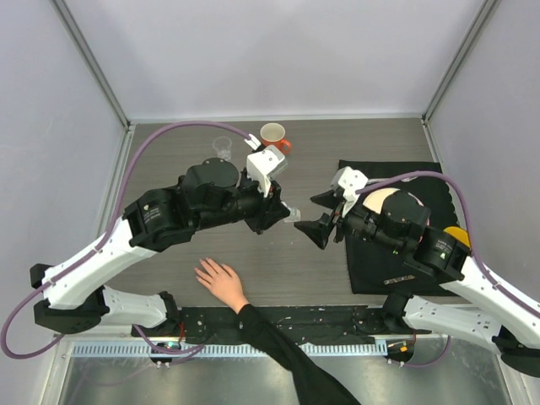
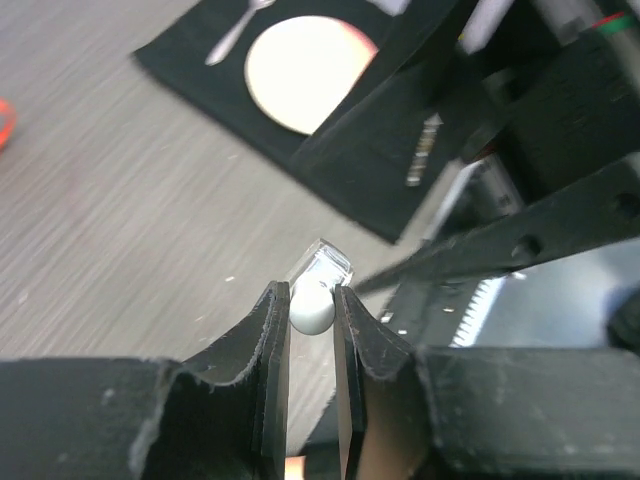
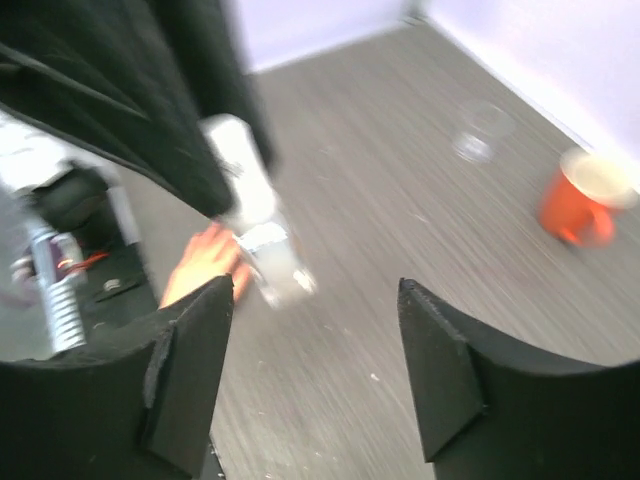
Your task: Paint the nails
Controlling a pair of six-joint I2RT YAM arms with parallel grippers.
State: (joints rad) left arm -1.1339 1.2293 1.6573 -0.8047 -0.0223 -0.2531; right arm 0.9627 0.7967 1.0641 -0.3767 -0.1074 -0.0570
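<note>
While the left hand (image 2: pixel 310 293) is pinching the white cap of a small clear bottle (image 2: pixel 323 268) between nearly closed fingers, the right hand (image 3: pixel 315 290) is hanging close to it, jaws standing apart and gripping nothing; the nails (image 1: pixel 202 272), too small to make out singly, are sitting on a person's bare hand (image 1: pixel 221 283), which is lying flat with fingers spread near the front edge of the table (image 1: pixel 354 143); an orange mug (image 1: pixel 274 135) and a clear cup (image 1: pixel 222 148) are standing at the far side.
</note>
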